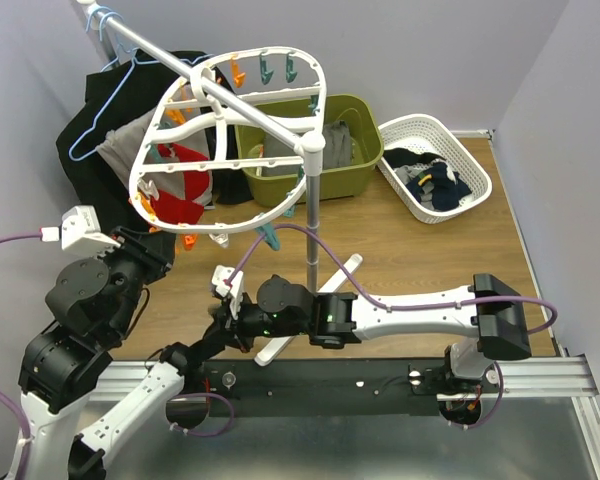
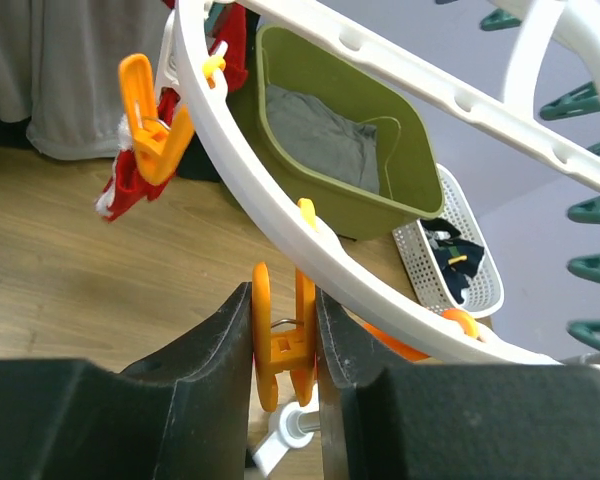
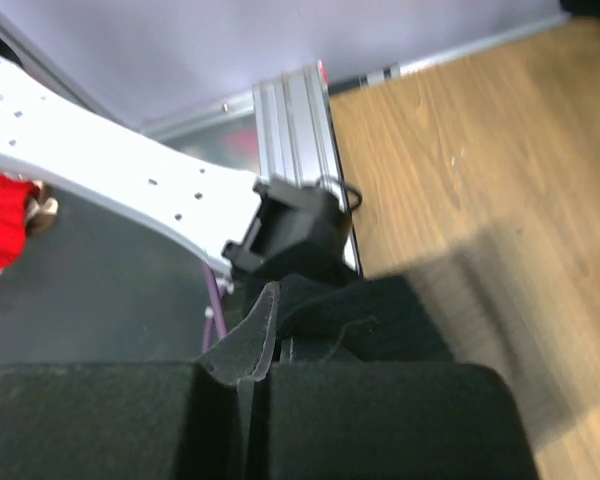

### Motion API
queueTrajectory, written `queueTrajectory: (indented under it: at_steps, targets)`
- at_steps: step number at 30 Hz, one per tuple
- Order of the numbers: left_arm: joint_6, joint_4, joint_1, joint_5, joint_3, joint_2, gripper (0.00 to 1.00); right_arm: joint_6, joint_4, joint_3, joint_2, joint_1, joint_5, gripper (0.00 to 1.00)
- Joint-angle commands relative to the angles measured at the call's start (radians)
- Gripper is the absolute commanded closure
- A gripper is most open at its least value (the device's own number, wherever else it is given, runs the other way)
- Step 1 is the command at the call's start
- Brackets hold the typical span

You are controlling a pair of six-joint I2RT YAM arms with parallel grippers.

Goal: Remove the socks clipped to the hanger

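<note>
The left gripper (image 2: 282, 295) stands narrow. Its two black fingers press against either side of an orange plastic clothes peg (image 2: 278, 360) that hangs from the near rim of the white plastic oval lattice hanger (image 2: 240, 200). The likely reason is to squeeze the peg so that it lets go of whatever it clamps. No sock shows in this peg from the wrist view, and its clamping end is partly hidden by the fingers.

The nearest sock in sight, a red sock with white pattern (image 2: 128, 192), is not in the gripper. It dangles from a second orange peg (image 2: 155, 125) farther along the same hanger rim, clear of the fingers.

In front of the hanger, the right gripper (image 3: 255, 345) is closed tight. A dark cloth-like flap sits at its tips, but whether that is a sock cannot be told. It is moving.

Beyond the hanger's far side sit an olive-green plastic tub (image 2: 420, 170) and a white mesh basket (image 1: 410, 125). Dark socks (image 1: 440, 185) lie in the basket, probably ones taken off the hanger.
</note>
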Motion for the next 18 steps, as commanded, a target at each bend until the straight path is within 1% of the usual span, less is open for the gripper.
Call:
queueTrajectory:
  at_steps: [1,4,8,12,18]
  targets:
    - [0.059,0.069,-0.002,0.0,0.044,-0.03,1.0,0.051,-0.015,-0.043,-0.01,0.003,-0.013,0.99]
    - [0.079,0.082,-0.002,0.023,0.054,-0.056,1.0,0.074,-0.029,-0.034,0.024,0.001,-0.034,0.99]
    - [0.114,0.105,-0.002,0.082,0.059,-0.083,1.0,0.085,-0.073,0.035,0.076,-0.002,-0.046,0.99]
    - [0.108,0.096,-0.002,0.111,0.05,-0.097,1.0,0.047,-0.078,0.087,0.082,-0.006,-0.019,0.99]
    - [0.093,0.096,-0.002,0.157,0.025,-0.106,1.0,-0.011,-0.155,0.205,0.116,-0.029,-0.017,0.99]
